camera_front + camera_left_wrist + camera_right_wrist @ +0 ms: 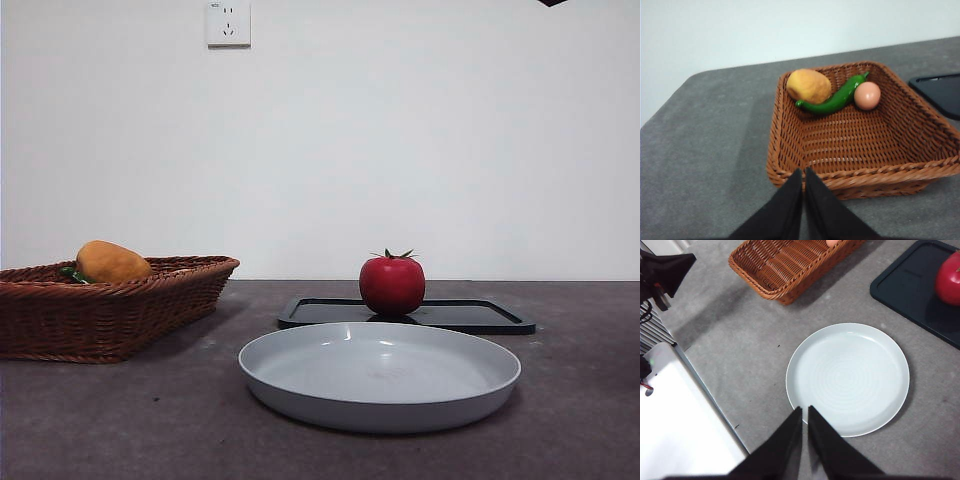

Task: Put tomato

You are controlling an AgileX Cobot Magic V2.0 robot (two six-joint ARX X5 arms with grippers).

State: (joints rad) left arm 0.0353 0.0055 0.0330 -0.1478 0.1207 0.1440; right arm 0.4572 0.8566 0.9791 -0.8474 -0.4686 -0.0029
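The glossy red tomato (pixel 392 285) with a dark green stem stands upright on a flat black tray (pixel 405 315) behind a pale grey plate (pixel 380 375). The right wrist view catches the tomato (pixel 949 277) at its edge, on the tray (pixel 910 290). My right gripper (pixel 805 410) is shut and empty, raised over the plate's (pixel 847 377) rim, well away from the tomato. Shut and empty too, my left gripper (pixel 803 172) is short of the wicker basket (pixel 860 145), pointing nearly level toward it. In the front view only a black arm tip (pixel 550 2) shows at the top.
The wicker basket (pixel 100 305) stands at the left and holds a matte orange fruit (pixel 808 86), a green pepper (pixel 835 99) and a pinkish egg (pixel 867 95). A white block (pixel 685 425) lies past the table's edge in the right wrist view.
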